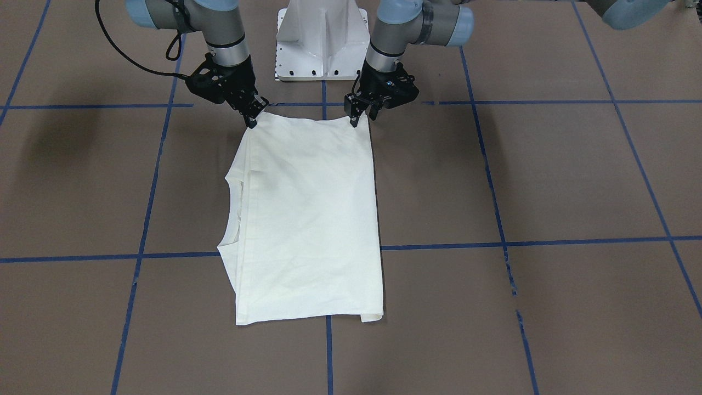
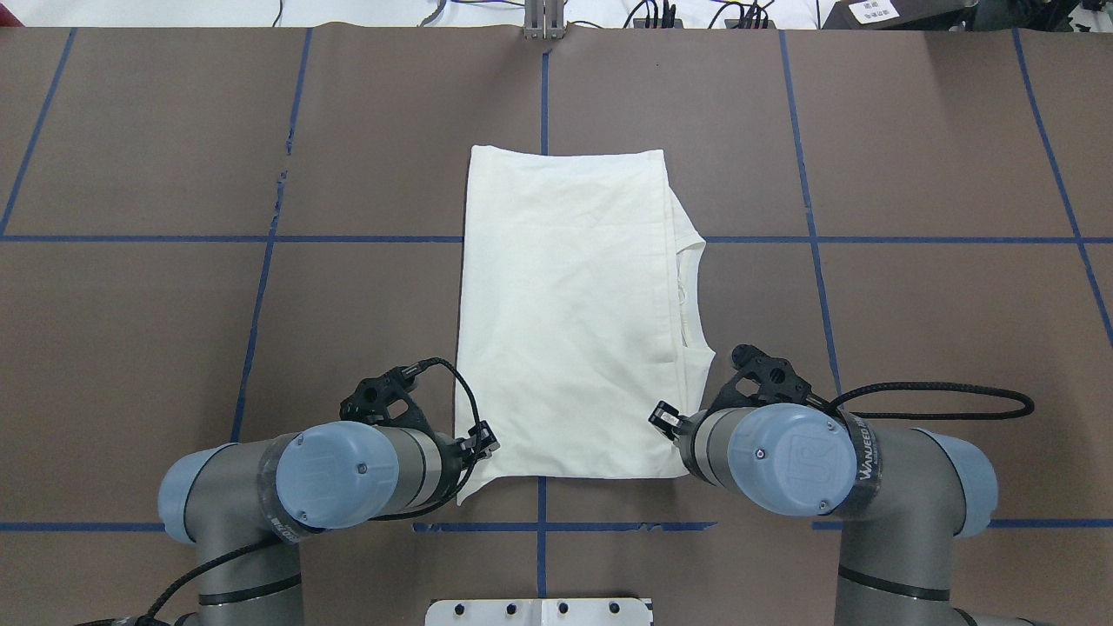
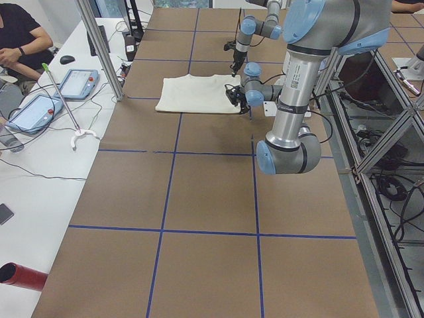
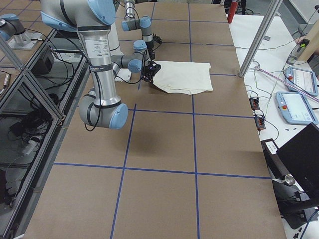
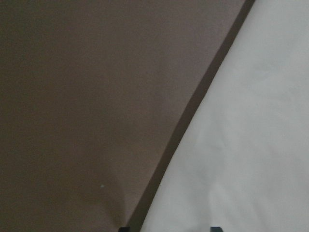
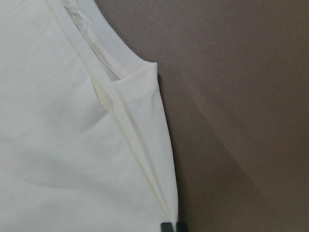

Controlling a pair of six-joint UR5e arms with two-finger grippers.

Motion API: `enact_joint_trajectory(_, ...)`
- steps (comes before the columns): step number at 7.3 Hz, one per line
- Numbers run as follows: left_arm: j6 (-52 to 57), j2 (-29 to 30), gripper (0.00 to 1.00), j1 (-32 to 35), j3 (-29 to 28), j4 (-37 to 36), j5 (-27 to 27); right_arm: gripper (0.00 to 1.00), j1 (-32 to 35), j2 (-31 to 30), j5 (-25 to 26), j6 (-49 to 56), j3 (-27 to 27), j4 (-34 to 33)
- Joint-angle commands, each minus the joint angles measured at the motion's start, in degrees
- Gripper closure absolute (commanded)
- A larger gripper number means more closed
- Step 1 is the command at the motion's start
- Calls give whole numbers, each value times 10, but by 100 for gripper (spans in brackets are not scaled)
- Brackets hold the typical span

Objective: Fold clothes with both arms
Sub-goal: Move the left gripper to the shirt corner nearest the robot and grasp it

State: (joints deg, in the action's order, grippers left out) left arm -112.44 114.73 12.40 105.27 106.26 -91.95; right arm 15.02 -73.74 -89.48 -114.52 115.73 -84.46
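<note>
R gripper (image 1: 252,119) was pinching the shirt (image 1: 307,219) at its robot-side corner, abt 5 o'clock of the cloth in the overhead view. In the R wrist view its fingertips (image 6: 166,226) were cut off by the bottom edge. They were pressed nearly together, w/ the folded edge running right into them.

L gripper (image 1: 359,116) sat at the 7 o'clock corner, jaws spread. The L wrist view was blurred and gave us only two stubs of fingertips (image 5: 216,228), well apart, one over the cloth and one at its edge. Whether they touched the fabric we couldn't tell.

From overhead, the L arm (image 2: 348,474) and R arm (image 2: 783,461) hid most of both grippers under their blue caps. In the two side views the grippers were too small to read.

The shirt lay flat mid-table (image 1: 548,181), folded to a tall rectangle w/ the plain cream side up. Its ribbed collar (image 2: 687,296) peeked out along the 3 o'clock edge and was partly tucked under the top layer. We couldn't make out the sleeves. The white pedestal base (image 1: 322,38) was cropped at 12 o'clock in the front view.
</note>
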Motion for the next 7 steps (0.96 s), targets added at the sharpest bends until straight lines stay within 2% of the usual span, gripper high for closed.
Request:
enact_joint_trajectory(1,-1,2,57,-7,-3,-1,-1,100,1,0,0,0,0,0)
enact_joint_trajectory(2,-2,1,100,-8,4,-2,-1,100,2,0,0,0,1,0)
enact_joint_trajectory(4,-2,5,100,-7,5,-3,-2,100,2,1,-1,0,1,0)
enact_joint_trajectory(5,-1,-1,100,-3,48,-9,-5,100,2,2,-1,0,3,0)
enact_joint_trajectory(6,-1,-7,100,-8,103,-60,-6,100,2,-7,-1,-1,25,-1)
enact_joint_trajectory(7,-22,-8,100,-9,143,-76,-14,100,1,-22,-3,-2,58,-2)
